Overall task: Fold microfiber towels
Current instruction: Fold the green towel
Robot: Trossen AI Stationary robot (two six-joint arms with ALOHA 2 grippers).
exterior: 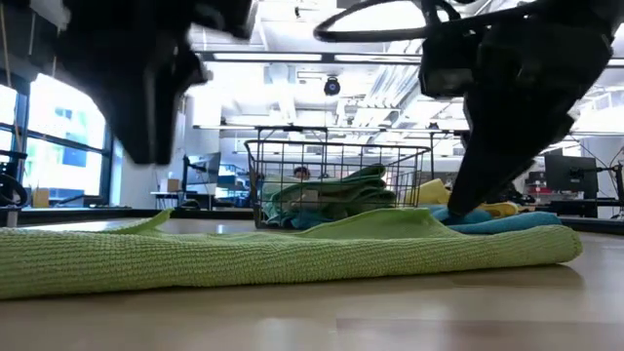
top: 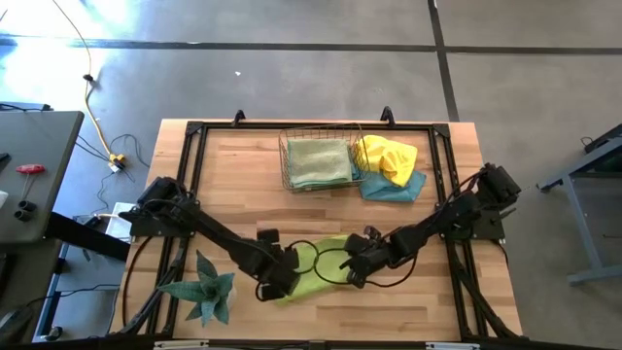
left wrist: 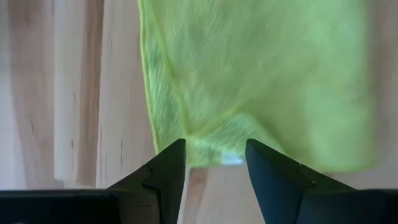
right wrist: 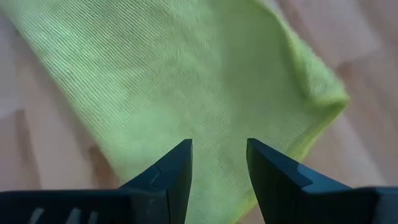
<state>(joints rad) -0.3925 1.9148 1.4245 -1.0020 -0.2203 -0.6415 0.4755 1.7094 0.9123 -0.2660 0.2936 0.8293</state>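
Note:
A lime green microfiber towel [top: 313,274] lies near the table's front edge, between my two grippers. In the low view the towel [exterior: 292,255] lies flat with a low hump near its right end. My left gripper [left wrist: 216,155] hangs open above one corner of the towel [left wrist: 205,134], clear of it. My right gripper [right wrist: 219,152] is open and slants down over the towel's right part [right wrist: 186,74], its fingertips close to the cloth. My right gripper slants down from the table's right side, and its lower fingertip [exterior: 458,207] reaches the hump of the lime green towel. I cannot tell whether it touches the cloth. The towel lies on the table.
A copper wire basket [top: 288,146] at the far centre holds a folded pale green towel [top: 319,162]. Beside it on the right, a yellow towel [top: 387,156] lies crumpled on a light blue one [top: 397,188]. A spiky green plant [top: 204,287] stands at the near left.

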